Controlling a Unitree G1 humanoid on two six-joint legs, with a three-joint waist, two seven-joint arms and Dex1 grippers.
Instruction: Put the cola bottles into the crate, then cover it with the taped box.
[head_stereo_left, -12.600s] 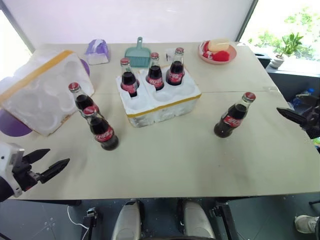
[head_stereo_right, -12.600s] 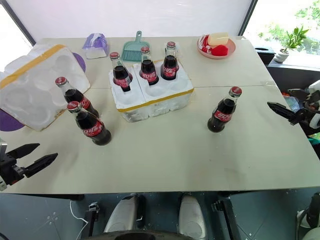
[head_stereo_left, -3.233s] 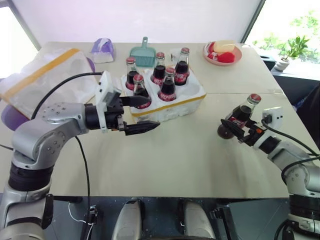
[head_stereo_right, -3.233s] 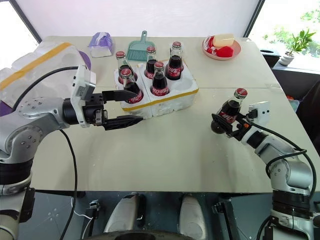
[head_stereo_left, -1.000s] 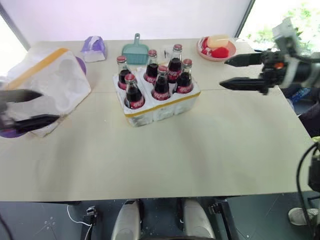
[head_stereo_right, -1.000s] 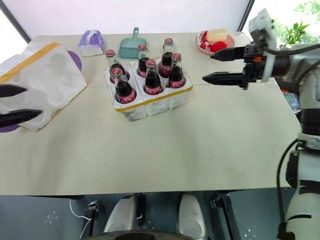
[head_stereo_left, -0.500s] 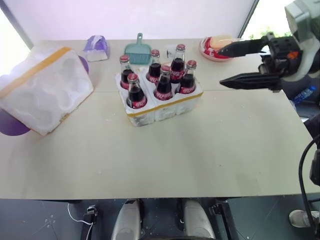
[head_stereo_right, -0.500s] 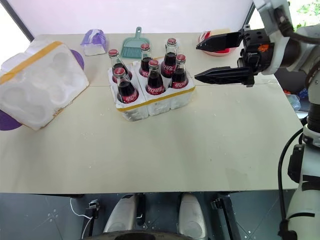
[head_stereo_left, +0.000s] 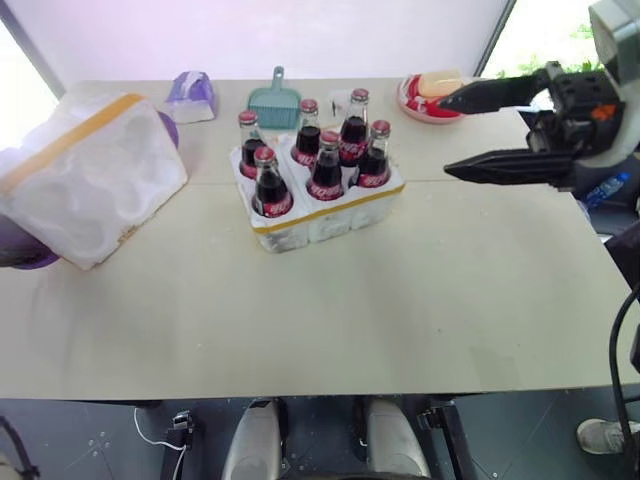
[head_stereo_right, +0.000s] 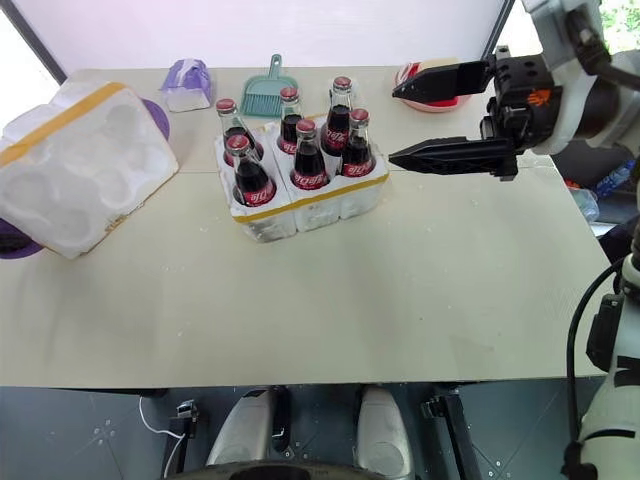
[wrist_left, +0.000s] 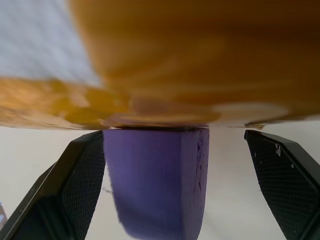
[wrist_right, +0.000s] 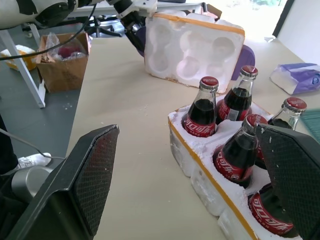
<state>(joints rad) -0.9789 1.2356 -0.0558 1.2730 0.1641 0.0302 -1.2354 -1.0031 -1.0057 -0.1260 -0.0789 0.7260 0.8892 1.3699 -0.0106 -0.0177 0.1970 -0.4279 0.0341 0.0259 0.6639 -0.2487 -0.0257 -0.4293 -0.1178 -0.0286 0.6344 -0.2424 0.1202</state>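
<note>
Several cola bottles (head_stereo_left: 327, 165) with red caps stand upright in the wells of the crate (head_stereo_left: 330, 215), a low white foam tray with a yellow band, at the table's middle back. The taped box (head_stereo_left: 90, 175) lies tilted at the left, its wells facing the crate. My right gripper (head_stereo_right: 394, 125) hovers open above the table, right of the crate, pointing at it. My left gripper (wrist_left: 175, 150) is open close under the box's yellow-taped edge (wrist_left: 200, 60), with a purple thing (wrist_left: 157, 180) between its fingers. In the right wrist view that arm (wrist_right: 131, 17) reaches in behind the box (wrist_right: 192, 50).
A teal dustpan (head_stereo_left: 273, 103), a purple tissue pack (head_stereo_left: 190, 95) and a pink plate of food (head_stereo_left: 430, 95) line the table's far edge. A purple disc (head_stereo_left: 22, 252) pokes out under the taped box. A cardboard box (wrist_right: 62, 62) sits on the floor beyond the table.
My left gripper has left the head views at the left edge and moved in under the edge of the taped box. My right gripper has risen and turned, still open.
</note>
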